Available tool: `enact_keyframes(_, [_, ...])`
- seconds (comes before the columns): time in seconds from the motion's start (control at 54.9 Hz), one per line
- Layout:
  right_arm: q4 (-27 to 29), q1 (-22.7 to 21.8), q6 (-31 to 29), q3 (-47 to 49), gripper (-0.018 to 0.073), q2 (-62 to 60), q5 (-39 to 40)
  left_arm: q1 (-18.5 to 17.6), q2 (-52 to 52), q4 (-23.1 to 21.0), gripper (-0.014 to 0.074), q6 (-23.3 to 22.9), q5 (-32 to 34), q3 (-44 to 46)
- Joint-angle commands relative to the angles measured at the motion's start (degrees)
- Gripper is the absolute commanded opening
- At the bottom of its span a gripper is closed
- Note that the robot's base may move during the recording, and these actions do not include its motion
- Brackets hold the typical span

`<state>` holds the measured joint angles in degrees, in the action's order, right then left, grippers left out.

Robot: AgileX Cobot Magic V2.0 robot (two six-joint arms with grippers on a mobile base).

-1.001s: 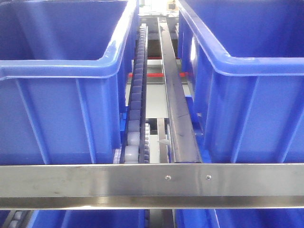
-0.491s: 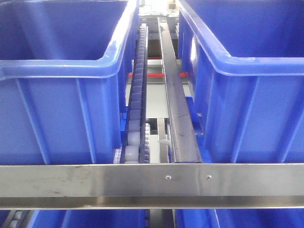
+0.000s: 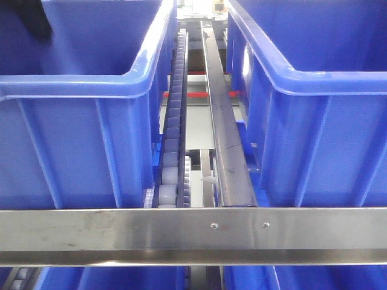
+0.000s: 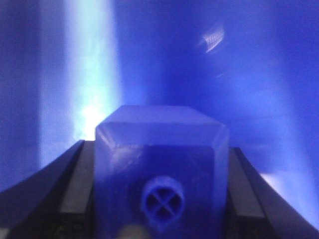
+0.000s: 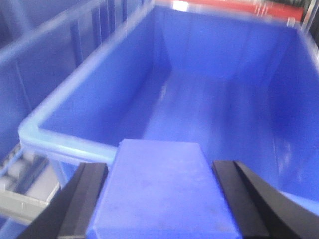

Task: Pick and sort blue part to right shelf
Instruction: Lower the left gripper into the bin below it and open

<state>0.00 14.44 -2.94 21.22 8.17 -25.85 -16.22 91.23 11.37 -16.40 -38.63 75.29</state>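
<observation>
My left gripper [image 4: 158,147] is shut on a blue part [image 4: 160,122], whose round cap faces the camera. It is surrounded by the blue walls of a bin. My right gripper [image 5: 160,168] is shut on a second blue part [image 5: 164,199], flat side up, just over the near rim of an open blue bin [image 5: 209,114]. In the front view the right shelf shows its flat steel front rail [image 3: 193,235] and a grey roller track [image 3: 172,139]. A dark shape [image 3: 35,19], probably my left gripper, shows inside the left bin [image 3: 72,87].
A second large blue bin [image 3: 314,90] stands on the right of the shelf. A steel divider bar [image 3: 224,139] runs between the bins beside the rollers. More blue bins show below the front rail. Another bin's ribbed wall [image 5: 45,59] is left of the right gripper.
A dark shape has come into the top left of the front view, inside the left bin. The shelf and bins have not moved.
</observation>
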Motion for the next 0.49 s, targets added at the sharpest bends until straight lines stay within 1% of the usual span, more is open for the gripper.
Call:
enact_keyframes(0.0, [0.0,0.0,-0.5,1.4,0.0182,0.6,4.7,0.2,2.6,-0.1,0.0355,0.3,1.6,5.2])
enact_keyframes(0.146, [0.0,0.0,-0.5,1.4,0.0182,0.6,4.7,0.2,8.8,-0.1,0.0355,0.6,0.1,8.5])
enact_keyframes(0.255, [0.0,0.0,-0.5,1.4,0.0182,0.6,4.7,0.4,11.3,0.0,0.0356,0.6,0.2,8.6])
enact_keyframes(0.364, [0.0,0.0,-0.5,1.4,0.0182,0.6,4.7,1.0,13.3,-0.1,0.036,0.7,-1.7,8.6])
enact_keyframes(0.419, [0.0,0.0,-0.5,1.4,0.0182,0.6,4.7,1.3,13.7,-0.2,0.0366,1.5,-2.5,8.6])
enact_keyframes(0.473, [0.0,0.0,-0.5,1.4,0.0182,0.6,4.7,1.6,13.7,-1.6,0.0408,3.8,-3.1,8.6])
